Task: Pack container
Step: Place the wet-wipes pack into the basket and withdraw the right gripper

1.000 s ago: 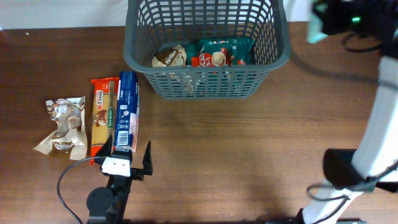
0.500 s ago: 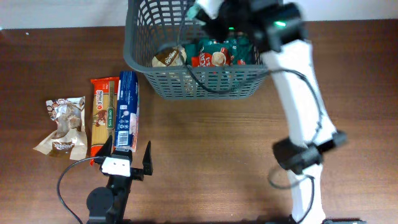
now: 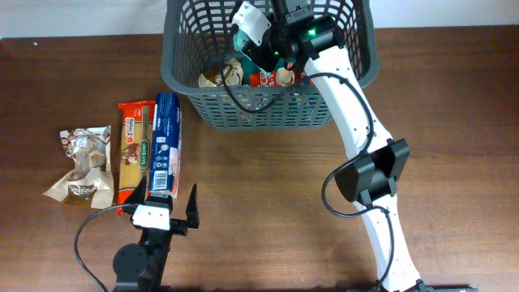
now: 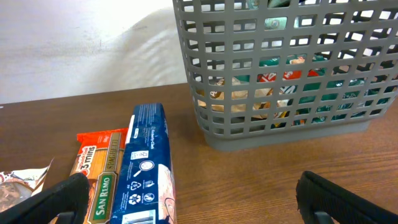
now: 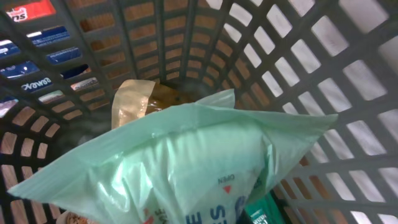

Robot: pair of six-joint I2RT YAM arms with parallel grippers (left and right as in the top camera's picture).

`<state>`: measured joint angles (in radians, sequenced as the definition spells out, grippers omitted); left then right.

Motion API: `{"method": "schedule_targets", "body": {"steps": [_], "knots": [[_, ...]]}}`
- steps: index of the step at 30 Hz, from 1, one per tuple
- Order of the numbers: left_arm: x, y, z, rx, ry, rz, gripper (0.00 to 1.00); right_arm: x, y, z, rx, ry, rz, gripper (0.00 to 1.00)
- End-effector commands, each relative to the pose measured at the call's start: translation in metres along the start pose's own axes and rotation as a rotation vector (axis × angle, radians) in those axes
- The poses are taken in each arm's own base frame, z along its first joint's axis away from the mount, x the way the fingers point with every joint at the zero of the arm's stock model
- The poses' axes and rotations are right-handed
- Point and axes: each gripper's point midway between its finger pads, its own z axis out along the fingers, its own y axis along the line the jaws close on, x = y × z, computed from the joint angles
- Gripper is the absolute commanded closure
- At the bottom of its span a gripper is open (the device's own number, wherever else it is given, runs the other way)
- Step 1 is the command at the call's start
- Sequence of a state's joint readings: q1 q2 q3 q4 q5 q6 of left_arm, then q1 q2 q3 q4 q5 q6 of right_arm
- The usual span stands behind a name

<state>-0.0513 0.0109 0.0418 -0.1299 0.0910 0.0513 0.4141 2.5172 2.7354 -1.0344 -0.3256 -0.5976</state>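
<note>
Okay, overhead: the container [image 3: 268,109] sits at the far middle of the table [image 3: 324,203], open side up. Its long axis runs left-right across the picture and one long wall faces the arms. It is dark grey plastic with lattice-slotted walls that flare outward up to a thick rim. Inside, a tan packet [image 3: 217,75] lies at the left, with red-and-green packets [image 3: 261,79] beside it. The white right arm rises from the near right edge, bends at a dark joint and reaches over the near wall. The right gripper [image 3: 251,36] is down inside the container's left half. The left gripper [image 3: 165,201] sits low at the near left, pointing toward the far edge, fingers spread with nothing between them. Just ahead lie a blue packet [image 3: 167,144] and an orange pasta packet [image 3: 136,150], side by side and touching, with a crumpled brown-and-white wrapper [image 3: 83,165] further left. Left wrist: the container stands ahead to the right, packets showing through its slots, and both dark fingertips are wide apart at the bottom corners. Right wrist: the view looks down into the container, lattice walls all round. A pale green bag [image 5: 186,162] fills the middle, up off the floor above the tan packet. The fingers are hidden behind it, but the gripper looks pinched on the bag.
</note>
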Motion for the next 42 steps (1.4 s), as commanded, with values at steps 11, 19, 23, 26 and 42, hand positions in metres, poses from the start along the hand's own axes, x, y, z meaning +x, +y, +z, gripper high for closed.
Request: {"method": "schedule_targets", "body": {"steps": [11, 19, 23, 26, 42], "knots": [[0.001, -0.002, 0.0, 0.009, -0.002, -0.006, 0.01, -0.008, -0.009, 0.01, 0.012, -0.058, 0.144, 0.26], [0.001, -0.002, 0.0, 0.009, -0.002, -0.006, 0.01, -0.042, -0.025, -0.117, 0.189, -0.062, 0.193, 0.19], [0.001, -0.002, 0.0, 0.009, -0.002, -0.006, 0.01, -0.062, -0.032, -0.201, 0.308, -0.134, 0.202, 0.18], [0.001, -0.002, 0.0, 0.009, -0.002, -0.006, 0.01, -0.071, -0.043, -0.278, 0.405, -0.237, 0.271, 0.17], [0.001, -0.002, 0.0, 0.009, -0.002, -0.006, 0.01, 0.165, -0.115, -0.509, 0.826, -0.336, 1.242, 0.11]]}}
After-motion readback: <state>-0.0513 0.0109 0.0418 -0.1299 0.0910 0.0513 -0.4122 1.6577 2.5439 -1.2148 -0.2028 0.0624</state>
